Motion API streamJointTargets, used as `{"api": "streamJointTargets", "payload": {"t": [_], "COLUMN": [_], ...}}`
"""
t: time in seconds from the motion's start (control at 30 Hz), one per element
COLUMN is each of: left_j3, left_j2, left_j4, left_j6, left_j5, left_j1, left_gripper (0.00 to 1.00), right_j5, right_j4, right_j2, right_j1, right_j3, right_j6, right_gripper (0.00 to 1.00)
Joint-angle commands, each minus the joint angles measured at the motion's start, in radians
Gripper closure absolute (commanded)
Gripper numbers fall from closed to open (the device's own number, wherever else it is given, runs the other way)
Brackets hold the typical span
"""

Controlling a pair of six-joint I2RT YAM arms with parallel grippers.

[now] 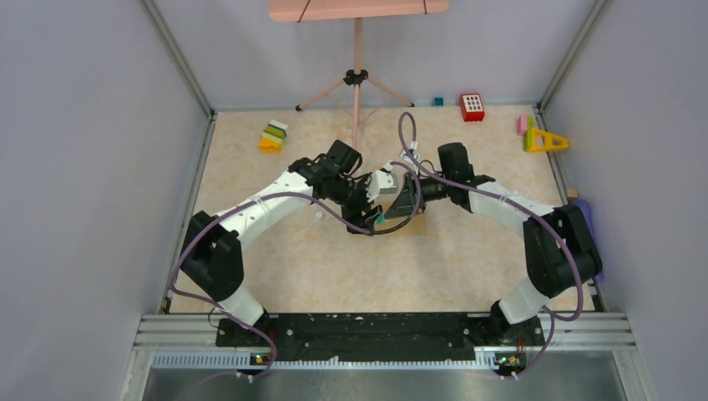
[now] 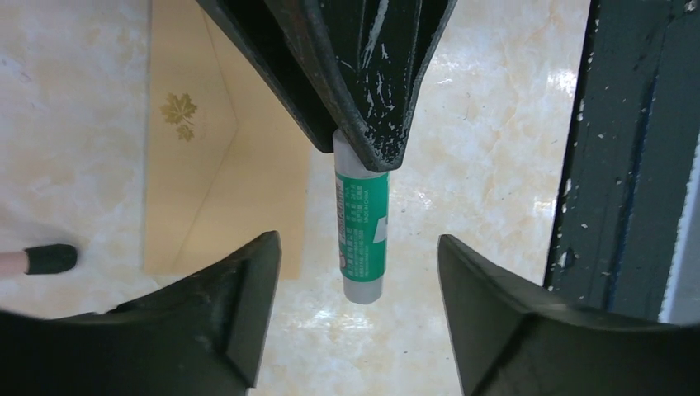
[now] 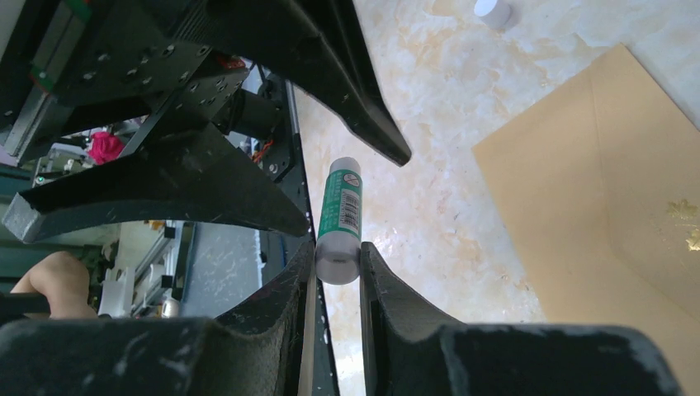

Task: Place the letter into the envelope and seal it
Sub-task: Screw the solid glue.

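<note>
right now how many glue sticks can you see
1. The glue stick is clamped in the right gripper, with its free end between the sides of the open left gripper, beside the envelope. More could be hidden from these views.

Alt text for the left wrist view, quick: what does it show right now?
A green-and-white glue stick hangs clamped in the right gripper at the top, its free end between the fingers of the open left gripper. At the view's left, a flat brown kraft-paper envelope with a gold leaf mark lies on the pale marbled table.

light: bright, even overhead | shadows: soft | glare: on marble table (image 2: 495,165) | focus: near claws blurred
</note>
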Motion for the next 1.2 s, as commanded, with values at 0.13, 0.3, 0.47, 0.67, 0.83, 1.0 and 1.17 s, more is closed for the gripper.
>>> {"api": "streamJointTargets", "payload": {"t": [0.13, 0.3, 0.47, 0.67, 0.83, 1.0, 1.17], "left_j3": [-0.019, -0.015, 0.0, 0.009, 0.033, 0.064, 0.115], "left_j2": [-0.007, 0.016, 0.034, 0.04, 0.054, 0.083, 0.133], "left_j4": [0.058, 0.057, 0.04, 0.03, -0.016, -0.087, -0.189], "left_j6": [-0.012, -0.011, -0.008, -0.009, -0.001, 0.025, 0.071], "left_j5": [0.017, 0.016, 0.024, 0.037, 0.117, 0.282, 0.441], "left_j1": [-0.005, -0.006, -0.006, -0.005, -0.005, 0.004, 0.035], "left_gripper": [0.08, 0.16, 0.51, 0.8, 1.0, 1.0, 1.0], "right_j5": [-0.036, -0.058, -0.069, -0.071, -0.045, -0.07, -0.102], "right_j4": [0.032, 0.04, 0.041, 0.04, -0.036, -0.104, -0.149], "right_j2": [-0.02, -0.021, -0.026, -0.04, -0.065, -0.113, -0.204], "right_j1": [0.011, 0.012, 0.011, 0.01, 0.011, 0.011, 0.017], "right_j3": [0.044, 0.044, 0.044, 0.042, 0.04, 0.029, -0.02], "right_j6": [0.0, 0.009, 0.013, 0.002, -0.158, -0.377, -0.566], "right_gripper": [0.9, 0.9, 0.89, 0.9, 0.88, 0.84, 0.78]}}
